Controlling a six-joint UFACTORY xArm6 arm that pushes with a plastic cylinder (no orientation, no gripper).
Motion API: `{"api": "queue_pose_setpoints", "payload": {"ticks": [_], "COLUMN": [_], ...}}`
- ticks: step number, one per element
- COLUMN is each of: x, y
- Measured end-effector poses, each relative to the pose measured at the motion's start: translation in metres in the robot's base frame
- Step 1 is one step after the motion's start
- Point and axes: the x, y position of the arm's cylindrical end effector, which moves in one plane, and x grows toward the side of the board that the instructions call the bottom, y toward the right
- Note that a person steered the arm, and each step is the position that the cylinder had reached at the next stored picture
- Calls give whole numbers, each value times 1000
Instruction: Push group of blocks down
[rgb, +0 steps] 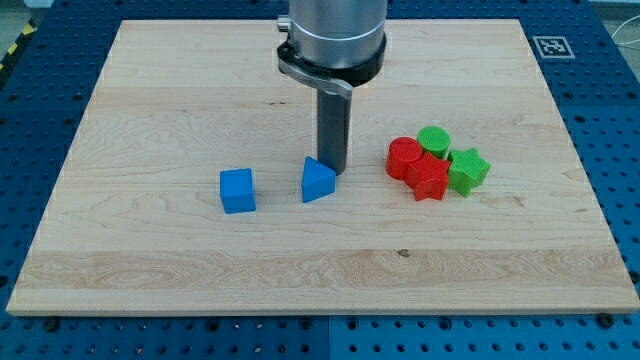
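Note:
My tip (333, 171) rests on the wooden board just above and right of a blue triangular block (318, 181), touching or nearly touching it. A blue cube (238, 190) lies to the view's left of that block, a short gap away. At the view's right a tight cluster holds a red cylinder (404, 157), a red star block (428, 178), a green cylinder (434, 140) and a green star block (467, 169). The tip is well left of this cluster.
The wooden board (150, 100) lies on a blue perforated table. A fiducial marker (551, 45) sits at the board's top right corner. The arm's grey body (332, 40) hangs over the board's top middle.

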Motion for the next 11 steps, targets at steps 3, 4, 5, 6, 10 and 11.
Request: {"api": "queue_pose_setpoints", "payload": {"ticks": [3,4,5,6,10,11], "x": [2,-39,-71,-102,-98,-70], "y": [-16,-17,-16,10,124,103]}}
